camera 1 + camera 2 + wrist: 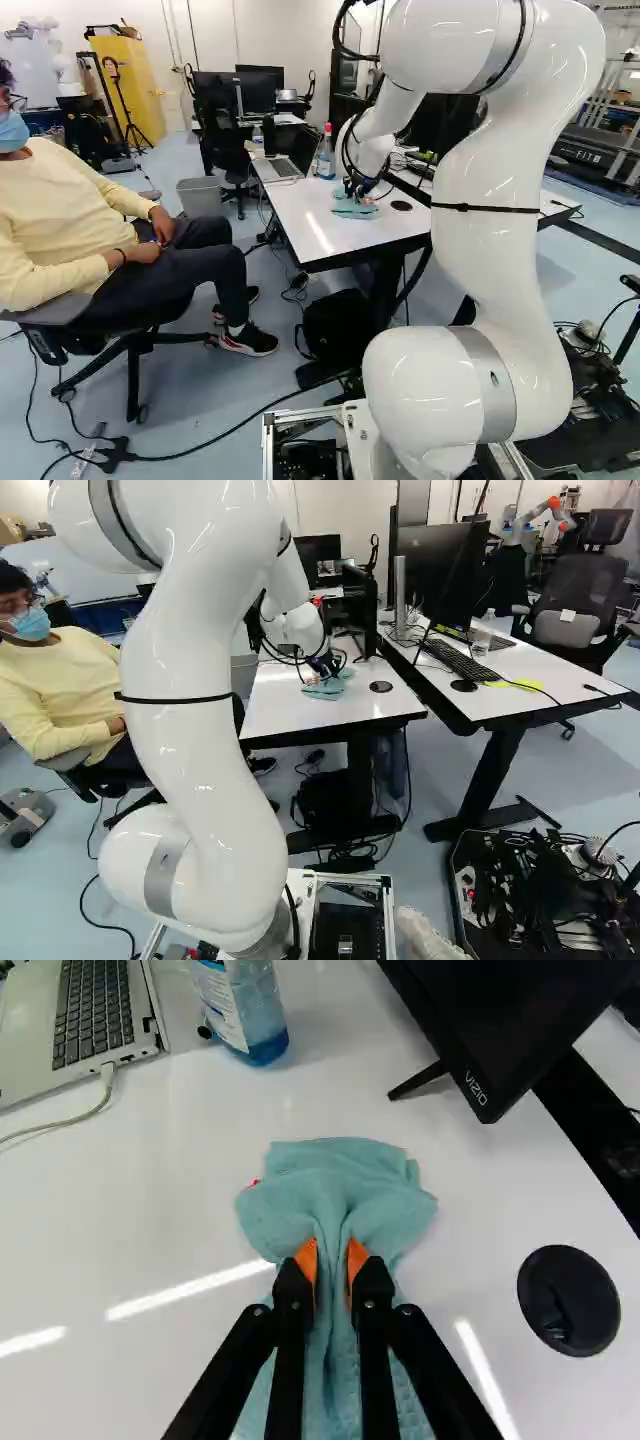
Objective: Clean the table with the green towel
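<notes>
At the far end of the arm, my gripper (358,190) is down at the white table (312,215) in the left base view. The green towel (352,209) lies bunched beneath it on the tabletop. In the wrist view my gripper (332,1260) is shut on the towel (340,1182), a fold of cloth pinched between the orange pads. The cloth spreads out ahead of the fingers and also back under them. What lies beneath the towel is hidden.
Ahead of the towel stand a blue bottle (240,1010), a laptop (75,1020) and a monitor (500,1020). A black round disc (568,1300) sits beside it on the tabletop. A second table (510,685) adjoins. Another robot (540,515) stands far back.
</notes>
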